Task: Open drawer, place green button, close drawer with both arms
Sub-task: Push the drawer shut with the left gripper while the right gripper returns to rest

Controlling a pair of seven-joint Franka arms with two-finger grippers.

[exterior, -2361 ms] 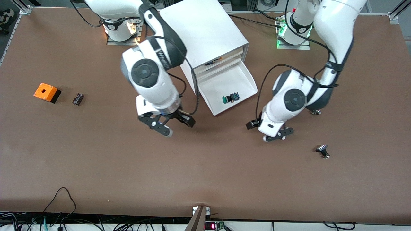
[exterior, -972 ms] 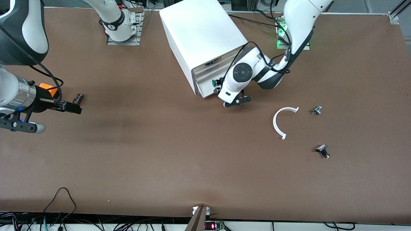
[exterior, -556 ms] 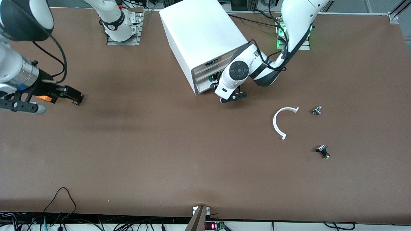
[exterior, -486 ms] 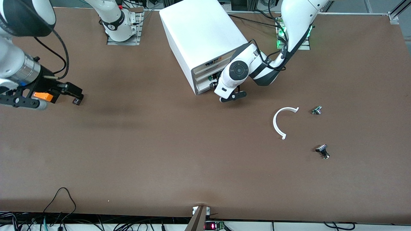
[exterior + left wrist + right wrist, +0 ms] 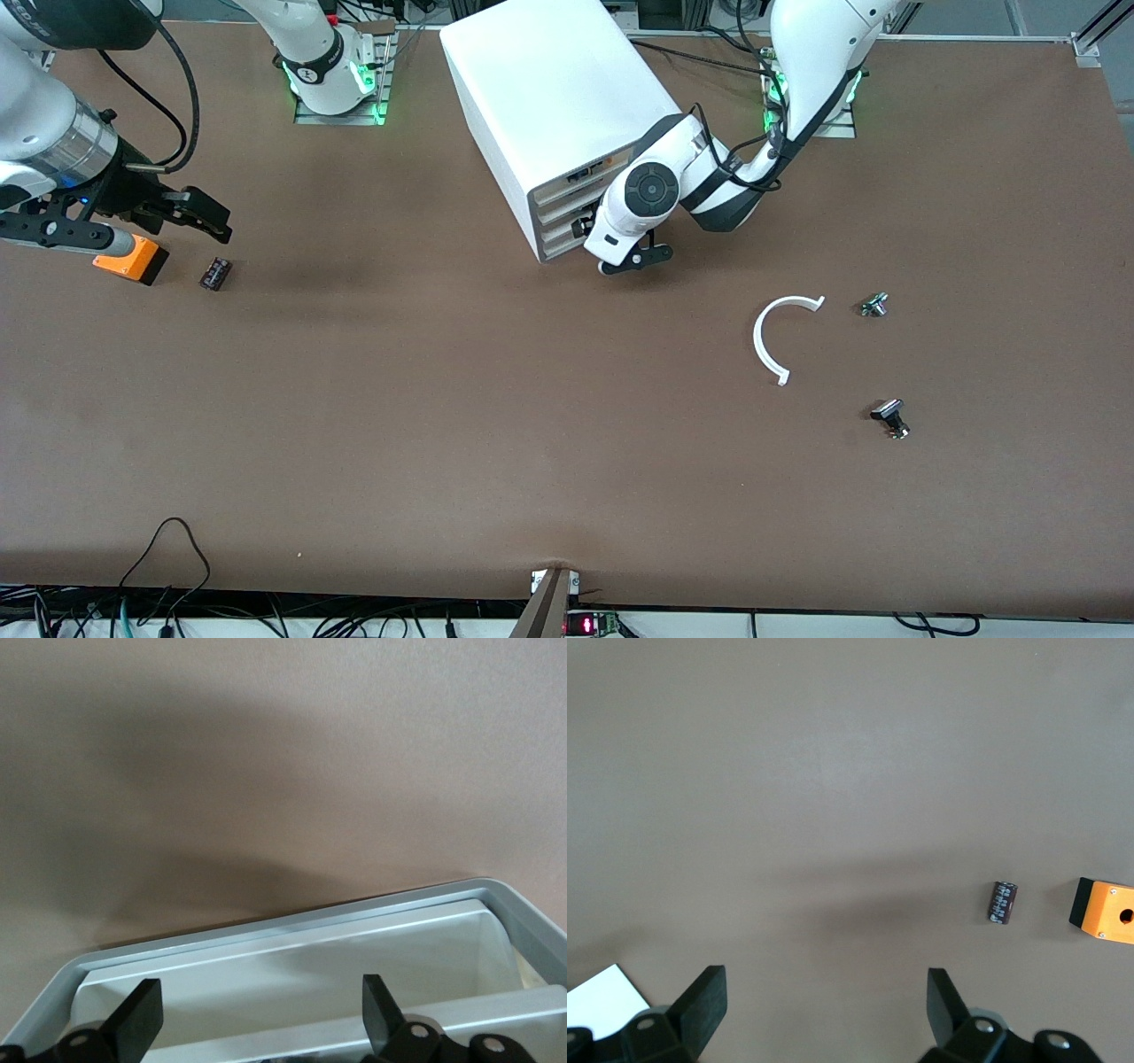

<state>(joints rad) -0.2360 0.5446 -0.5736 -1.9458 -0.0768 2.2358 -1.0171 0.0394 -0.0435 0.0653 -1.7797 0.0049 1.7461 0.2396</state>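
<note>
You are on the closing step. The drawer [image 5: 560,237], low in the stack of the white cabinet [image 5: 549,89] in the upper middle of the front view, looks all but shut, its cream front close to flush with the fronts above it. The left gripper [image 5: 611,245] is low in front of that drawer, right against it. Its jaws are spread wide and hold nothing. In the left wrist view the two fingertips [image 5: 142,1014] stand apart over the drawer's white tray and grey rim [image 5: 292,930], which suggests a sliver of the tray is open.

You will not find the button in any view. It is not on the bench [image 5: 443,399] and not between either pair of jaws. My reading is that it lies inside the drawer, hidden by the cabinet and the left arm's wrist.

What remains, as I judge it, is a short, square push on the front until it seats. Then draw the left arm straight off without snagging the front. Pushing off-centre could skew the tray in its slot.

The right arm waits. The right gripper [image 5: 159,229] hangs near the left edge of the frame at the right arm's end of the bench. It is over the orange box [image 5: 131,260] and near a small black part [image 5: 215,273], with its jaws wide and empty.
</note>
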